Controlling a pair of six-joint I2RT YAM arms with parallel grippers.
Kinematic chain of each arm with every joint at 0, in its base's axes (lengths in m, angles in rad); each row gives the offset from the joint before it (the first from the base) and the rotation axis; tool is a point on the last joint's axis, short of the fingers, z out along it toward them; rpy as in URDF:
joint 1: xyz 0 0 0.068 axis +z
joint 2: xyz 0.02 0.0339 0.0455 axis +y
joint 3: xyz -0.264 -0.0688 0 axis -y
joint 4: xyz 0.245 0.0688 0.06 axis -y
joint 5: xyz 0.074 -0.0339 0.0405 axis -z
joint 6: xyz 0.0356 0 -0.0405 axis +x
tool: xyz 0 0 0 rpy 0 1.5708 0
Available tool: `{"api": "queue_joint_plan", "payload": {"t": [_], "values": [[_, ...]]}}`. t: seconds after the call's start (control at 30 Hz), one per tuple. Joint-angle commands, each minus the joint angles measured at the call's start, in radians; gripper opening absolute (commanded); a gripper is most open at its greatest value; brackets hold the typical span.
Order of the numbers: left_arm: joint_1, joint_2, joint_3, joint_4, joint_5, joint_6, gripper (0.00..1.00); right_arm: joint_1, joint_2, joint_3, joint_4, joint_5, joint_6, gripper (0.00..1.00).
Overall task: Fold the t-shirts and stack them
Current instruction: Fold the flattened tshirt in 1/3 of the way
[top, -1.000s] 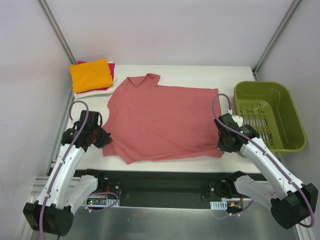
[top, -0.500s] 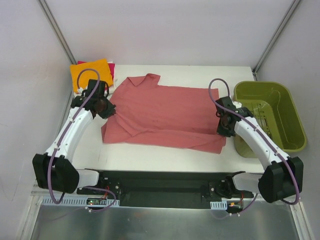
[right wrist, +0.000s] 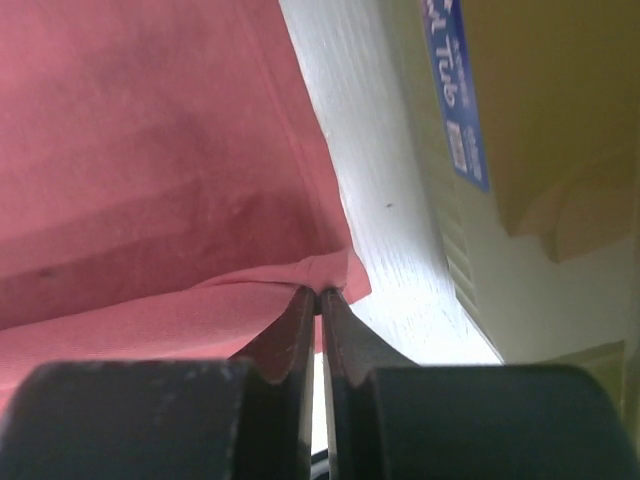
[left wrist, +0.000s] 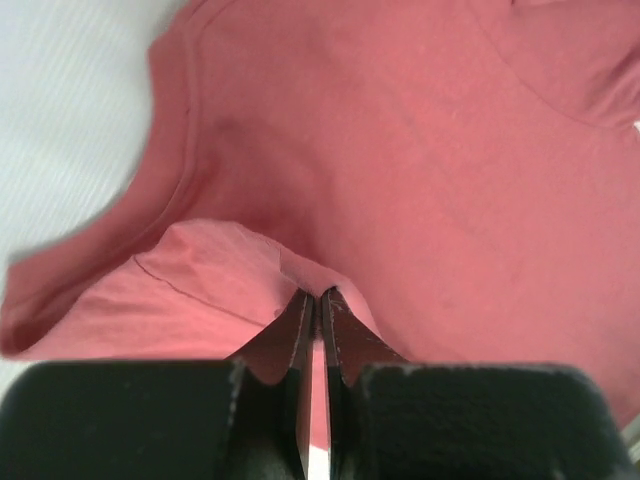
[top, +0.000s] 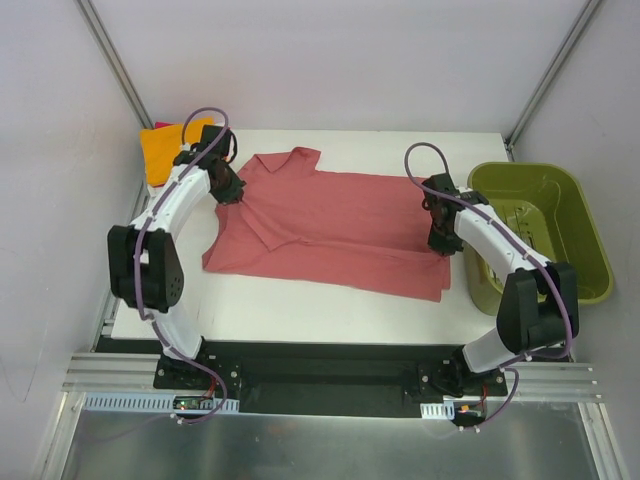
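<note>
Tabletop point(top: 300, 312) holds salmon t-shirt point(top: 330, 225), pinched by left pincer point(left wrist: 312, 295) and right pincer point(right wrist: 318, 292).

T-shirt point(top: 330, 225): plain dusty salmon-red, no pattern. Folded shirt point(top: 162, 152): plain orange. Basket point(top: 580, 230): olive-green, with a blue label point(right wrist: 458, 100) lettered in white. Surface point(top: 300, 310): white. Arms point(top: 180, 205): white shells, black joints.

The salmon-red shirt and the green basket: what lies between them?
Only a narrow bare strip of white table, clearest in the right wrist view; the right arm passes above it.
</note>
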Motion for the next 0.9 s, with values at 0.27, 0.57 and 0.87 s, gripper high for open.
{"api": "queue_joint_plan", "payload": {"t": [0.27, 0.57, 0.87], "values": [[-0.001, 0.099, 0.142, 0.047, -0.005, 0.177, 0.59, 0.003, -0.019, 0.046, 0.035, 0.033, -0.048, 0.34], [-0.068, -0.193, -0.222, 0.09, 0.045, 0.082, 0.99, 0.175, -0.146, -0.066, 0.072, -0.087, -0.004, 0.97], [-0.036, -0.102, -0.359, 0.172, 0.165, 0.082, 0.99, 0.184, 0.027, -0.103, 0.202, -0.222, -0.035, 0.99]]}}
